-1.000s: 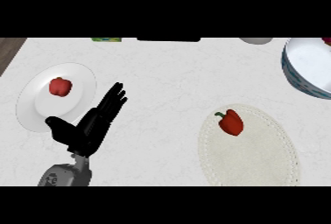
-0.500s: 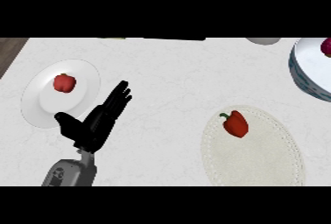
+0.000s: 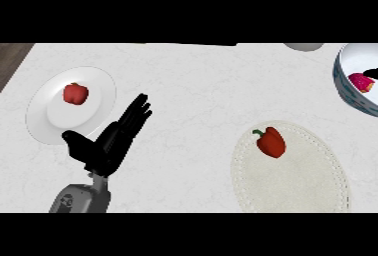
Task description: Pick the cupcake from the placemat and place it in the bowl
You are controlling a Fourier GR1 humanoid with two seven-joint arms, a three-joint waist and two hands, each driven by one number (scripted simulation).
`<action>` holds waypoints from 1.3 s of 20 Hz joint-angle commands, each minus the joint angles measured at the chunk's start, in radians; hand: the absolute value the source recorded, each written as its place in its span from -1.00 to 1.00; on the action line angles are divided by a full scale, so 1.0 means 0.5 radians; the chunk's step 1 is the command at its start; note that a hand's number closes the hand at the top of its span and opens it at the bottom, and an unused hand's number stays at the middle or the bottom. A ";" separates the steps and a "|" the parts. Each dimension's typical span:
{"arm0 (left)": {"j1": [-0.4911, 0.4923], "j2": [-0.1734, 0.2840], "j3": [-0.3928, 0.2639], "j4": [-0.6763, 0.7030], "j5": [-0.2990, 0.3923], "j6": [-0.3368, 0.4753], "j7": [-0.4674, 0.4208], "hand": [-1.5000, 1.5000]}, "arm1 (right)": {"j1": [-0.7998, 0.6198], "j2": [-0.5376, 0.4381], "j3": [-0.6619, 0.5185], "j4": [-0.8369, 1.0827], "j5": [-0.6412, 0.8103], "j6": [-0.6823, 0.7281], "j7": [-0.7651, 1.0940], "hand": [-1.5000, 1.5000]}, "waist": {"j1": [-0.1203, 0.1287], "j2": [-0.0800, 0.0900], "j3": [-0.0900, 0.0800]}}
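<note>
A pink cupcake (image 3: 361, 82) lies inside the white, blue-patterned bowl (image 3: 347, 92) at the upper right, cut by the view's edge. A small black part of my right hand (image 3: 371, 73) shows at that edge, just above the cupcake. The round pale placemat (image 3: 295, 185) at the lower right carries a red bell pepper (image 3: 271, 142). My left hand (image 3: 111, 142) stands open at the lower left with fingers pointing up, holding nothing.
A white plate (image 3: 55, 112) at the left holds a small red fruit (image 3: 74, 93). A grey round object (image 3: 304, 46) peeks in at the top edge. The counter's dark left edge shows at the upper left corner.
The cupcake has come down from the bowl's top edge into the bowl. The whole scene slid slightly to the right. The left hand has stayed open and still.
</note>
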 commanded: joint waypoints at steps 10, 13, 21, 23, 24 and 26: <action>0.114 0.016 0.063 0.061 -0.053 0.036 -0.123 0.00 | 0.188 0.148 -0.786 -0.349 -0.895 -0.034 -1.014 -1.00 | -0.155 -0.062 -0.008; 0.152 0.015 0.055 -0.091 -0.037 0.084 0.006 0.00 | 0.381 0.067 -0.884 -0.520 -1.068 0.236 -1.074 -1.00 | -0.192 -0.083 -0.010; 0.237 0.077 0.179 -0.048 0.000 0.084 -0.017 0.00 | 0.978 0.310 -0.933 -1.254 -1.317 0.491 -1.156 -1.00 | -0.367 -0.136 -0.020; 0.275 0.102 0.208 -0.065 0.033 0.046 -0.046 0.00 | 1.191 0.382 -0.957 -1.422 -1.372 0.547 -1.169 -1.00 | -0.376 -0.136 -0.020; 0.213 0.062 0.225 -0.029 0.004 0.125 -0.039 0.00 | 1.252 0.413 -0.933 -1.507 -1.368 0.570 -1.189 1.00 | -0.421 -0.140 -0.022; 0.268 0.083 0.194 -0.090 -0.010 0.104 -0.024 0.00 | 1.477 0.490 -0.908 -1.692 -1.364 0.618 -1.256 1.00 | -0.412 -0.140 -0.021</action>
